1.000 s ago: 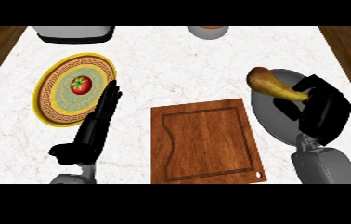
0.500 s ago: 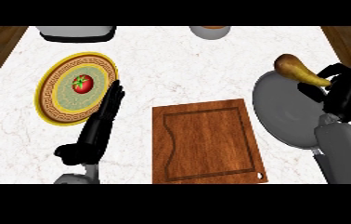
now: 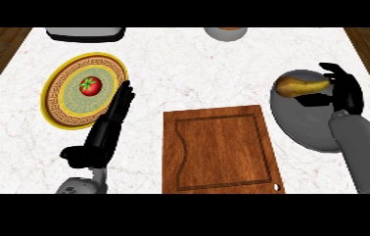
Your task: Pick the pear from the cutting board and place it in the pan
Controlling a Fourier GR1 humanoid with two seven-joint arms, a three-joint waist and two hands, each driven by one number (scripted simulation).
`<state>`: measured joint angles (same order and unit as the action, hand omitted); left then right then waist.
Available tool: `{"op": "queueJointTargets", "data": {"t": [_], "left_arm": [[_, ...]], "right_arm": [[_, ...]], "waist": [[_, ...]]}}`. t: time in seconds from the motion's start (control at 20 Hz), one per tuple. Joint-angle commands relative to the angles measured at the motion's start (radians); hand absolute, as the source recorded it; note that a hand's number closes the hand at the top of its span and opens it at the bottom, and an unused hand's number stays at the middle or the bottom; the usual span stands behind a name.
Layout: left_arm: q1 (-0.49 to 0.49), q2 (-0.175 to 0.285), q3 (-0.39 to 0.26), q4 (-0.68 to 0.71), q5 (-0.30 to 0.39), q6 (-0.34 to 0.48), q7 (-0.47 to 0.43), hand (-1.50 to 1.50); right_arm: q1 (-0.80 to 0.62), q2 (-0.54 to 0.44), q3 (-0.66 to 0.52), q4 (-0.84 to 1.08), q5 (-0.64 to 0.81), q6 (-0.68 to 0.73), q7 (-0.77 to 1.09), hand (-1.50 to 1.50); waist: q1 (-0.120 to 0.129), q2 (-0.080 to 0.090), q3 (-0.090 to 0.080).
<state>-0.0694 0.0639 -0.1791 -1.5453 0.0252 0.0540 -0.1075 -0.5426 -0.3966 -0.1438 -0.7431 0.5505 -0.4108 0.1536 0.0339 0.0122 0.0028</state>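
The yellow-brown pear [image 3: 298, 85] hangs over the far part of the grey pan [image 3: 307, 127] at the right of the head view. My right hand [image 3: 345, 94] is at the pan's right side; its thumb lies below the pear and its fingers curl above the narrow end. The wooden cutting board [image 3: 220, 149] lies bare to the left of the pan. My left hand [image 3: 107, 129] rests open on the counter, fingers straight and pointing away, left of the board.
A yellow patterned plate [image 3: 61, 100] with a red tomato [image 3: 89, 85] sits at the left, touching my left hand's fingertips. A grey appliance [image 3: 85, 33] and a bowl [image 3: 225, 33] stand along the far edge.
My right hand has carried the pear from above the pan's left edge to farther over the pan, then lowered it toward the pan's far part. The left hand has stayed put.
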Motion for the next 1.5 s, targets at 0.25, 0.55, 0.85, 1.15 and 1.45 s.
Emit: {"op": "queueJointTargets", "data": {"t": [0.25, 0.55, 0.85, 1.15, 1.45], "left_arm": [[0.007, -0.003, 0.010, 0.025, -0.006, -0.005, -0.027, 0.00], [0.132, 0.040, 0.027, -0.084, 0.033, -0.044, -0.003, 0.00], [0.068, 0.016, 0.041, -0.028, 0.005, -0.008, -0.003, 0.00], [0.104, 0.016, 0.032, -0.040, -0.013, -0.010, -0.036, 0.00], [0.032, -0.017, 0.036, -0.010, -0.032, 0.012, -0.009, 0.00]], "right_arm": [[-0.113, 0.029, -0.198, 0.154, -0.193, -0.095, -0.368, -1.50], [0.036, 0.026, -0.292, 0.019, -0.363, 0.032, -0.482, -1.50], [0.205, 0.022, -0.321, -0.188, -0.521, 0.296, -0.461, -1.50], [0.453, -0.003, -0.334, -0.367, -0.633, 0.534, -0.529, -1.50], [0.681, 0.030, -0.343, -0.603, -0.661, 0.585, -0.546, -1.50]], "waist": [[-0.011, -0.001, 0.000], [-0.036, -0.016, -0.002], [-0.067, -0.021, -0.004], [-0.055, -0.018, -0.003], [-0.047, -0.014, -0.003]]}}
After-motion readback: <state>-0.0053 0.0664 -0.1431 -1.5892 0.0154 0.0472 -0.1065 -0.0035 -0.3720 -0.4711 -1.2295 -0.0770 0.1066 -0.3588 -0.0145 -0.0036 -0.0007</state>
